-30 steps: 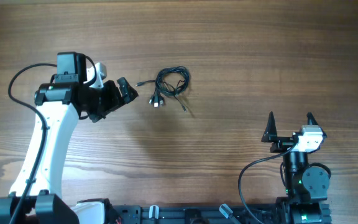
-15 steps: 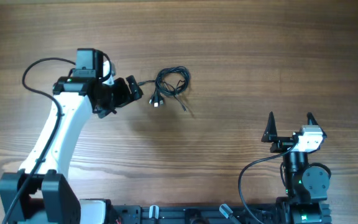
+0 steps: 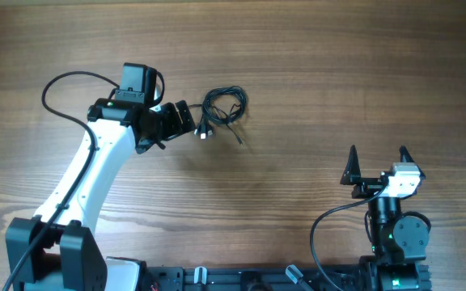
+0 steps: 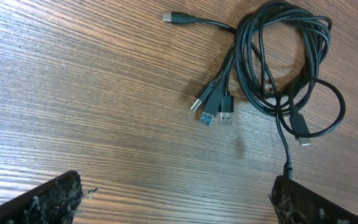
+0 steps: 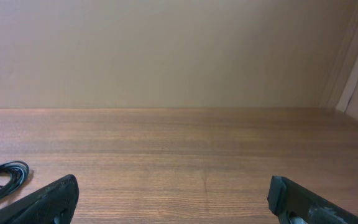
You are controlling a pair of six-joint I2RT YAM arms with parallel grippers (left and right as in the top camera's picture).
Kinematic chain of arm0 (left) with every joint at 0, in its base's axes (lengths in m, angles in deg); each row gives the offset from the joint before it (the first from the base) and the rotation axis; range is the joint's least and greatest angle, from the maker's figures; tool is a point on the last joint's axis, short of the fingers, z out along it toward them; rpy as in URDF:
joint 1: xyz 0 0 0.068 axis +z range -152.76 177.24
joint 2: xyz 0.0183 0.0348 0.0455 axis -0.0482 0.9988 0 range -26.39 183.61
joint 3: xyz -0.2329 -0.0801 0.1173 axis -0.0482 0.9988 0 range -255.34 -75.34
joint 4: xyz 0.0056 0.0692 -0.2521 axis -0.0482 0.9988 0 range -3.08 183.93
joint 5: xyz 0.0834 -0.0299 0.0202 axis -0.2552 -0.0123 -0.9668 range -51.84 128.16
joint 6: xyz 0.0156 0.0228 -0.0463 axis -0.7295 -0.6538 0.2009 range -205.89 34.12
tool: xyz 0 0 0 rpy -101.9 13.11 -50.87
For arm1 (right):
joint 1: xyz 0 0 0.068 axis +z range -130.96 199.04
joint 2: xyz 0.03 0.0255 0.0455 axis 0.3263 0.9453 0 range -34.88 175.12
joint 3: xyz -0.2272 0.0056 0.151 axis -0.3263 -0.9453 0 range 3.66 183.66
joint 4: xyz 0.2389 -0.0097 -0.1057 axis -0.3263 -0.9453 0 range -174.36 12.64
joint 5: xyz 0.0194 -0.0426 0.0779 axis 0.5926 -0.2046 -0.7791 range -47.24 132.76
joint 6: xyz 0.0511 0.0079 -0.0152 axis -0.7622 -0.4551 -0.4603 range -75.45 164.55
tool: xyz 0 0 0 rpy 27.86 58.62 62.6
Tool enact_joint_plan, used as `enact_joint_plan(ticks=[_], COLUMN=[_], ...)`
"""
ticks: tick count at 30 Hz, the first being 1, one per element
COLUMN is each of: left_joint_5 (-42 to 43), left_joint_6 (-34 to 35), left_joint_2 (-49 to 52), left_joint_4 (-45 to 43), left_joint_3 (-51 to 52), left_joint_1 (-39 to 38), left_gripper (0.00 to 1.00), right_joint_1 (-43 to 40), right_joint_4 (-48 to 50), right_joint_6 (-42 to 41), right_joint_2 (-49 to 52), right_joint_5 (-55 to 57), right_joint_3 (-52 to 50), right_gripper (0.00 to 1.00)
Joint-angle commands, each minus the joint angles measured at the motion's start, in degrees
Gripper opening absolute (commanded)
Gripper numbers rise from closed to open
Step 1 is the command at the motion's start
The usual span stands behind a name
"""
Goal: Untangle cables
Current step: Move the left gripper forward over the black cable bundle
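Observation:
The cables lie as a tangled black coil on the wooden table, with several plugs fanned out to its left. In the left wrist view the coil fills the upper right, three USB plugs lie together and one plug points left. My left gripper is open and empty, just left of the plugs; its fingertips straddle bare wood below them. My right gripper is open and empty, parked at the front right, far from the cables. A bit of coil shows at the left edge of the right wrist view.
The left arm stretches from the front left base toward the cables. A thick black wire loops off its wrist. The right arm base stands at the front right. A plain wall lies beyond the far table edge.
My left arm has swung right toward the cables; its gripper now sits just beside the plugs. The cables and the right arm have not moved.

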Motion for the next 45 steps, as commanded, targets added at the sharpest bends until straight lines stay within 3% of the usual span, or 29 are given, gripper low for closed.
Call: enact_joint_plan(ticks=[1,41,45], left_joint_5=[-1.7,-6.9,-6.9], left_joint_6=[1.0,0.9,0.9], left_joint_2=[0.7,1.0,2.7], left_joint_4=[-0.4,-4.9,-6.8], left_joint_3=[-0.8,-0.8,-0.8], left_joint_1=[-1.0,-1.0,-1.0], left_gripper=[1.00,1.00,0.89], right_joint_1=[-0.2,-0.2,-0.2], right_joint_4=[0.2,0.2,0.2], right_joint_6=[-0.8,-0.8,-0.8], right_joint_2=[-0.6,-0.6,-0.6], right_joint_5=[0.8,0.8,0.8], right_joint_3=[-0.1,-0.1,-0.1], right_gripper=[1.00,1.00,1.00])
